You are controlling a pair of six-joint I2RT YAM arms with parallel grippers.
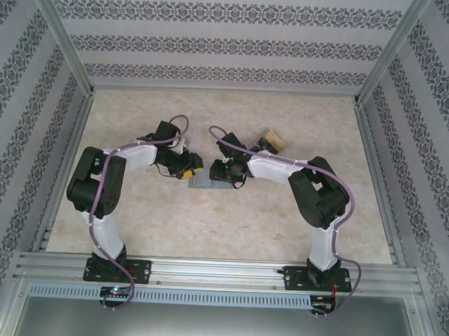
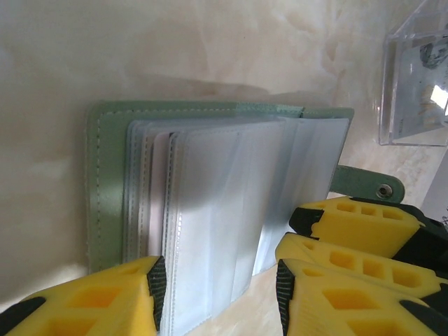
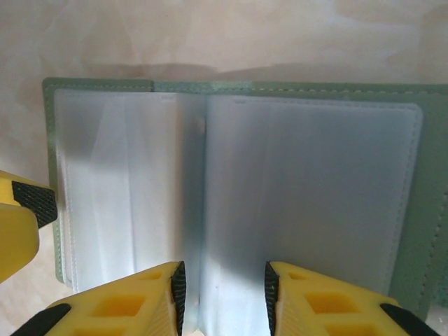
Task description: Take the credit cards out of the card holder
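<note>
Both arms bent at elbows, forearms reaching inward, wrists pitched down, meeting at table [image 1: 229,228] centre. Card holder [image 1: 206,184] lies open flat there, clear sleeves facing up. Left end effector [image 2: 220,287] part-open, fingers straddling loose sleeve edges. Right end effector [image 3: 225,287] narrower, fingers apart, astride sleeve fold near spine.

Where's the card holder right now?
The card holder lies open mid-table in the top view, between the left gripper and the right gripper.
</note>
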